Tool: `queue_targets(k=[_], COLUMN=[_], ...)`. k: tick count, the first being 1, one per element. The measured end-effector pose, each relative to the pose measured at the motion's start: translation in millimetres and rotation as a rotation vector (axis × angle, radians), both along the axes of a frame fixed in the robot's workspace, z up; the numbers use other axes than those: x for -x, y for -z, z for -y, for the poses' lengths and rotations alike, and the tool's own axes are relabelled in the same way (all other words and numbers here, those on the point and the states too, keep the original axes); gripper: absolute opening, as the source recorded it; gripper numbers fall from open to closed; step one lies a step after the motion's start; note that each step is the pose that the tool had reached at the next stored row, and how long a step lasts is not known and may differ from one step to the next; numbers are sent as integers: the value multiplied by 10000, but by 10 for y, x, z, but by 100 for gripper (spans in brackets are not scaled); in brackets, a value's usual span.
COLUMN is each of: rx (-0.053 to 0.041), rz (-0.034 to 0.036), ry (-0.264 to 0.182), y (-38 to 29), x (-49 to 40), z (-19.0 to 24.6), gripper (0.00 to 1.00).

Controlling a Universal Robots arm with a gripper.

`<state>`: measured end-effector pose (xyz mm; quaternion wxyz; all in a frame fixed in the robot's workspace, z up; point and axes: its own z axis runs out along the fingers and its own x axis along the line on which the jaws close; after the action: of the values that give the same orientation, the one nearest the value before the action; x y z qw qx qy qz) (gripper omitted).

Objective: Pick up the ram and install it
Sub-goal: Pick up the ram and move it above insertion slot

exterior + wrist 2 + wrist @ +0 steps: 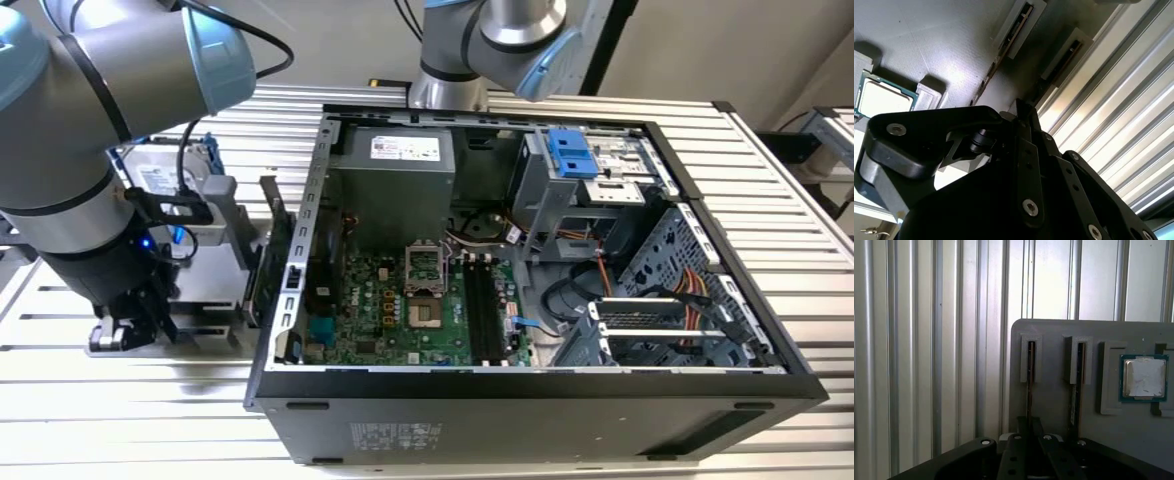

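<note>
— Black gripper (1030, 424): how is it set?
— Fingers (1022, 428) drawn in narrow, closed on the exposed edge of the ram (1030, 365). The stick stands on its long edge in a slot of the grey tray (1054, 340), not lifted out.
— Second wrist view?
— Agrees: gripper (1021, 112) linkages folded close, tip on the stick's line.
— Neighbours?
— A second stick (1076, 365) upright in the next slot, just beside. Past that, a square silver chip (1144, 377) lies flat in its own recess.
— And the tray?
— On the ribbed metal table (914, 365). In the exterior view the gripper (127, 330) sits low over it, to the exterior view's left of the open computer case (534, 410). A green board (387, 320) lies inside the case, with long dark memory slots (483, 305) running beside the processor socket (422, 270).
</note>
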<state>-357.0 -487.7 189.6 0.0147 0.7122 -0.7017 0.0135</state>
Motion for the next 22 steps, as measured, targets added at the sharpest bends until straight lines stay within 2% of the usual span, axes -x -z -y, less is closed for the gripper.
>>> queue_targets(k=[15,22], rx=[2,2], rz=[0,1], ry=[0,0], y=[-1,-52], x=[0,0], z=[0,0], gripper=[0,0])
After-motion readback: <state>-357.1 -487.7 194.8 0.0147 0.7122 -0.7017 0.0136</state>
